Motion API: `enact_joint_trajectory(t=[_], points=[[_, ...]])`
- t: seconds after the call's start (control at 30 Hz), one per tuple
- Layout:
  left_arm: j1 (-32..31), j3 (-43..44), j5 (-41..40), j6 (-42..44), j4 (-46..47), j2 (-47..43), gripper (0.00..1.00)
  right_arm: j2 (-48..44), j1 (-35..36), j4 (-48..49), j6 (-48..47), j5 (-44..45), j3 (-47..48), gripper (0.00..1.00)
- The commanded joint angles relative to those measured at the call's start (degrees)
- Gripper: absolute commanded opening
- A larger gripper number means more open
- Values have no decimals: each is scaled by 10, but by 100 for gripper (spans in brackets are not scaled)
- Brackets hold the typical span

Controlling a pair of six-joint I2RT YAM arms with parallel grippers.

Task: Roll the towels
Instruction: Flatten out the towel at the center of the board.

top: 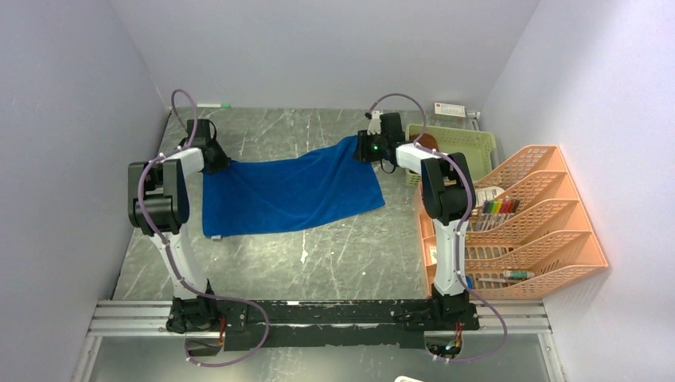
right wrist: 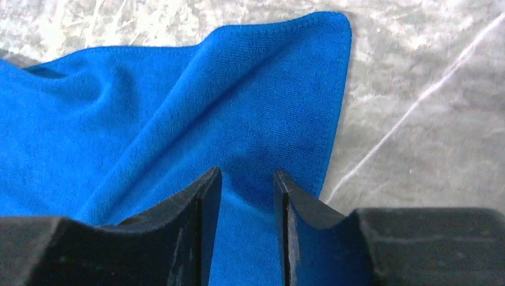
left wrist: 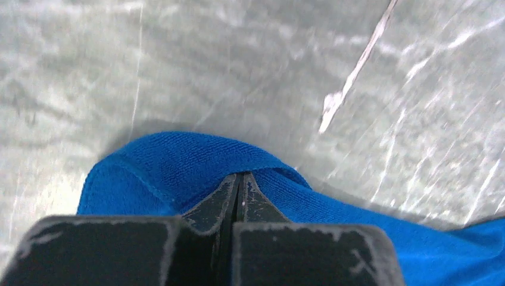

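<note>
along the blue towel [top: 290, 195], left gripper [left wrist: 240, 179] pinches a corner, right gripper [right wrist: 247, 177] closes near another

Legible text: none can be read in any view.

Items bearing marks, listed by carrier:
- White flat pack [top: 450, 109], at the far edge of the bench beside the green basket [top: 470, 142]: red markings are seen on its top, too small to be read.
- Orange rack [top: 557, 239], right side of the bench: a row of coloured pieces [top: 495, 207] is held in one tier; no lettering can be made out on them.
- Blue towel [top: 286, 191]: pile and hem are shown close in both wrist views; a small white tag shows at its near left corner, but no print is resolved.
</note>
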Motion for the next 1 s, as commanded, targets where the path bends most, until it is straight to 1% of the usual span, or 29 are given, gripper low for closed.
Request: enact_joint_trajectory(t=[0.0, 0.1, 0.27, 0.4, 0.5, 0.67, 0.73, 0.8, 0.9, 0.97], points=[[22, 55, -35, 5, -6, 54, 7, -43, 2, 17, 34, 8, -75, 37], [46, 89, -17, 2, -11, 88, 7, -55, 2, 12, 46, 31, -105, 37], [70, 163, 12, 15, -44, 143, 7, -62, 1, -5, 58, 42, -117, 36], [86, 227, 78, 23, -50, 173, 7, -62, 1, -20, 63, 47, -109, 36], [90, 323, 120, 46, -104, 211, 7, -59, 1, -28, 64, 51, -105, 36], [94, 529, 183, 140, -255, 306, 9, -44, 1, -33, 65, 52, -90, 36], [108, 575, 212, 164, -289, 329, 9, -38, 2, -41, 62, 52, -79, 36], [131, 557, 242, 153, -268, 325, 9, -33, 1, -48, 57, 55, -69, 36], [157, 481, 295, 114, -189, 293, 11, -27, 1, -60, 47, 63, -56, 36], [160, 479, 291, 107, -181, 298, 11, -24, 0, -65, 44, 63, -49, 36]])
